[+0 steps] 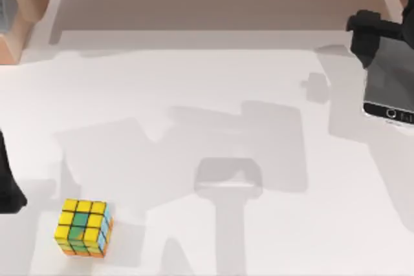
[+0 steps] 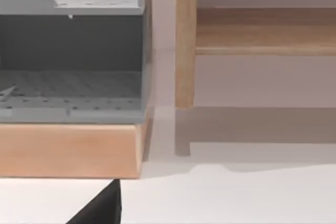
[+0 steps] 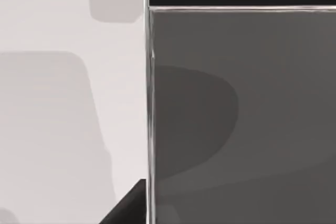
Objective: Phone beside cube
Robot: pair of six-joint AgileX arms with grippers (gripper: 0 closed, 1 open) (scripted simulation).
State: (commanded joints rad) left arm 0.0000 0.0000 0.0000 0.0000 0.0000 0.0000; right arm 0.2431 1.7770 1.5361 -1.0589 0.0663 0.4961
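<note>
Phone (image 1: pixel 391 79) lies lengthwise front-to-back, home button toward the front.

My right arm reaches in at the upper right of the top view, its dark right claw (image 1: pixel 372 37) low over the far right edge of the frame; its fingers cannot be made out. My left arm is a dark shape at the left edge, lower down, parked.
</note>
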